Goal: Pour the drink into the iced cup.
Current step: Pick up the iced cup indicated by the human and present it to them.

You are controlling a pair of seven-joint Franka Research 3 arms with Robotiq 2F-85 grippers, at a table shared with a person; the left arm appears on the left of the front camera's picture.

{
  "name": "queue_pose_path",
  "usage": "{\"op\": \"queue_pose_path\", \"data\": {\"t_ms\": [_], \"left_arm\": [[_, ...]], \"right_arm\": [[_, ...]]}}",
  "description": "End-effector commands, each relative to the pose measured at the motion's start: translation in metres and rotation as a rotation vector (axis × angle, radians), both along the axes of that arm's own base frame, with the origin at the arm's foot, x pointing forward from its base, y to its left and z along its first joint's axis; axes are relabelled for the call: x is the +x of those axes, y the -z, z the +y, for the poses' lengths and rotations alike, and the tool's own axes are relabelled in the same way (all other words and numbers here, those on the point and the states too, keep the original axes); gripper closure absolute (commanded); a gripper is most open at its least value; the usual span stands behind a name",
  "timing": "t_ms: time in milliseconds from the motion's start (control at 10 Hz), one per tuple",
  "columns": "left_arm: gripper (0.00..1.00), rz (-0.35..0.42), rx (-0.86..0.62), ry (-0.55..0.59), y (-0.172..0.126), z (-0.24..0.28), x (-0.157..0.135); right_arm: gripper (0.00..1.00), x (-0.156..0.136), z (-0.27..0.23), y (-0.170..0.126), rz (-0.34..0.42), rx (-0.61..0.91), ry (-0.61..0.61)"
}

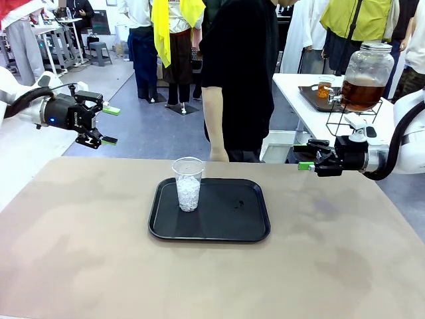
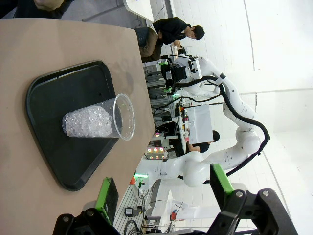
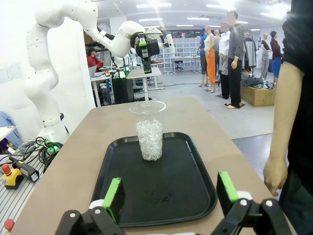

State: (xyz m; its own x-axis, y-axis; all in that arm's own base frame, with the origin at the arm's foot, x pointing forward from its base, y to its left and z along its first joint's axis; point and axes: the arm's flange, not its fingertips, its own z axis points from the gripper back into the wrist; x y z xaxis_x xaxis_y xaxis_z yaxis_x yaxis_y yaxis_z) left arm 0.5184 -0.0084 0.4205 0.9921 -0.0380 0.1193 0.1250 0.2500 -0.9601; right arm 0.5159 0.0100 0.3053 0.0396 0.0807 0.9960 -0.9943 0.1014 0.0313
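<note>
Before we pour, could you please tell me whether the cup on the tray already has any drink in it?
No drink yet: the upright clear cup on the black tray holds only ice, part-way up.

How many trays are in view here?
2. One black tray lies mid-table under the iced cup; a second dark tray sits on the white side table at the back right, by the dispenser jar. Others may be hidden behind the person.

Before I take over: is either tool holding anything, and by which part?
Nothing is held: left tool and right tool are open and empty, clear of the iced cup.
</note>
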Motion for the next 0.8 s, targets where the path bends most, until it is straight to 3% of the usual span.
{"op": "queue_pose_path", "data": {"t_ms": [0, 700], "left_arm": [[0.00, 0.001, 0.002, -0.004, -0.0022, 0.0000, 0.0000], [0.00, 0.001, 0.002, -0.004, -0.0022, 0.0000, 0.0000]], "right_arm": [[0.00, 0.0038, 0.0017, -0.0041, 0.006, -0.006, -0.010], [0.00, 0.0038, 0.0017, -0.0041, 0.006, -0.006, -0.010]]}}
